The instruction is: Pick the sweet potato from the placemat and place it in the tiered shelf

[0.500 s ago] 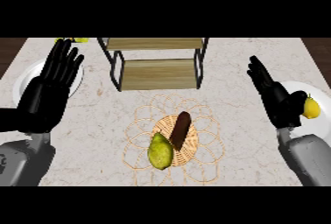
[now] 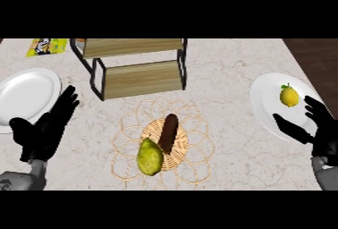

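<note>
Nothing is done yet. The left hand (image 2: 46, 129) rests at the left, fingers straight. The sweet potato (image 2: 169, 133) lies on the placemat (image 2: 128, 134), near of the tiered shelf (image 2: 142, 78). The right hand (image 2: 317, 127) holds nothing, fingers relaxed.

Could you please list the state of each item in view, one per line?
sweet potato: lying on the placemat, not held.
pear: lying on the placemat beside the sweet potato.
placemat: flat on the counter.
tiered shelf: upright, both tiers bare.
lemon: on the right plate.
left plate: bare.
left hand: open, holding nothing.
right hand: open, holding nothing.
</note>
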You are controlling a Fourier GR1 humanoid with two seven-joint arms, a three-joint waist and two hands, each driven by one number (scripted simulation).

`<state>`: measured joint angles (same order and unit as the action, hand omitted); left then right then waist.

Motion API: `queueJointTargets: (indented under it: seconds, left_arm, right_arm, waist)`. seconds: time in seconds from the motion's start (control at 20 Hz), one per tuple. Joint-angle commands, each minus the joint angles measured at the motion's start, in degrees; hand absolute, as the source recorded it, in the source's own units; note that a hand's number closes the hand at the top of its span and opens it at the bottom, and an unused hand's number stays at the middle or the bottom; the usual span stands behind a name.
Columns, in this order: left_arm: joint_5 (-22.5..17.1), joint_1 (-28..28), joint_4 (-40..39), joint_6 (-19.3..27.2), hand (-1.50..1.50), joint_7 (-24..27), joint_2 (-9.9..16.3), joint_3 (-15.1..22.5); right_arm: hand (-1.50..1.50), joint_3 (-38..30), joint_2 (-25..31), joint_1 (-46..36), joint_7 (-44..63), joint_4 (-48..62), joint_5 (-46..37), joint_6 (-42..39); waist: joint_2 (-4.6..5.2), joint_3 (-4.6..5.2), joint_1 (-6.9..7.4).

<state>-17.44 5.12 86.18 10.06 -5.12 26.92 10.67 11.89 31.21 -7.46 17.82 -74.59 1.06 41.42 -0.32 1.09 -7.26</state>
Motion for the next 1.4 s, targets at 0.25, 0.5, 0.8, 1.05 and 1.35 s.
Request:
queueJointTargets:
  seconds: [0.25,0.5,0.8,1.05,1.35]
  left_arm:
    - [3.8,-4.4,-2.7,-1.0,0.00,-0.5,-0.7,5.4]
    - [5.9,-4.8,-4.3,-0.8,0.00,1.9,-1.7,6.9]
    - [5.4,-3.4,-3.9,-1.6,0.00,1.3,-2.0,7.0]
    - [6.5,-3.2,-4.3,-1.6,0.00,2.4,-2.0,7.6]
    - [6.5,-3.4,-4.7,-2.2,0.00,2.6,-2.5,8.3]
  right_arm:
    - [-1.50,10.3,-15.0,9.0,6.0,-10.8,-16.5,26.6]
    - [-1.50,16.4,-19.2,9.6,14.6,-11.5,-28.0,24.5]
    - [-1.50,18.1,-21.5,8.1,30.0,-4.2,-33.5,11.1]
    - [-1.50,17.2,-17.5,8.2,38.9,0.5,-39.1,3.2]
    - [-1.50,16.2,-17.5,3.8,51.2,-0.7,-46.2,-6.3]
  waist:
    - [-0.46,-0.46,4.01]
    - [-0.06,-0.24,5.49]
    - [0.69,0.04,7.46]
    - [1.46,0.63,8.01]
    - [1.00,0.39,8.84]
